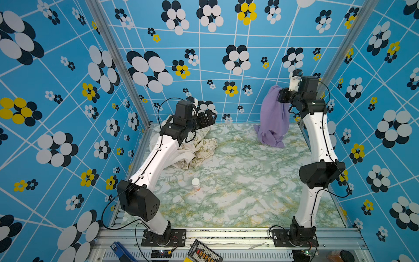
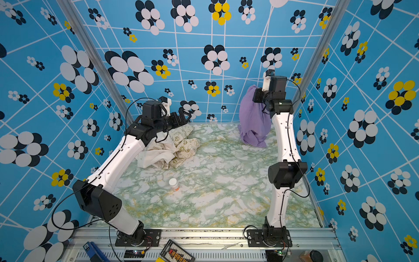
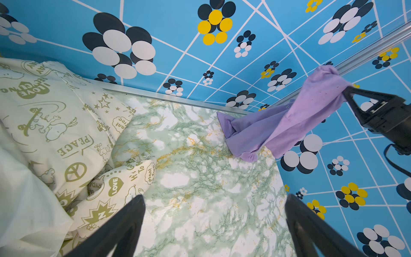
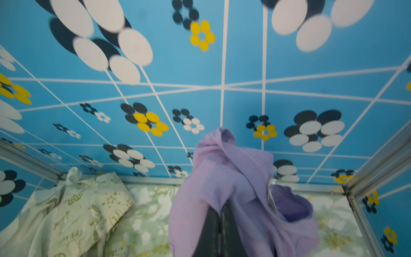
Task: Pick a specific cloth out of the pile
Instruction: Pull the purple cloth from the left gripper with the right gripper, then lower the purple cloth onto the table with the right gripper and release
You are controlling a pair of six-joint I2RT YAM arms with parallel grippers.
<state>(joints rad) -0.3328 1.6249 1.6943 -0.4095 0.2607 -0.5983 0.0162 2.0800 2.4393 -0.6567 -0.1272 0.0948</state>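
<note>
Right pincer point(image 4: 219, 211) shut tight on the top of the lavender cloth point(image 1: 273, 113), raised near the far right corner. Lower end of the cloth draped onto the marbled bench point(image 1: 249, 181), well apart from the pile point(image 1: 199, 147). Left pincer point(image 3: 213, 199) wide open and empty, hovering high above the pile at far left. In the pile, plain white cloth point(image 2: 156, 154) touching the cream cloth with green print point(image 3: 55, 111). Small white-capped bottle point(image 1: 195, 183) alone on the bench, nearer the front.

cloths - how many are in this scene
3. The plain lavender-purple cloth hangs from the shut right pincer, back right. The plain white cloth and cream green-printed cloth lie heaped back left; others may hide beneath.
</note>
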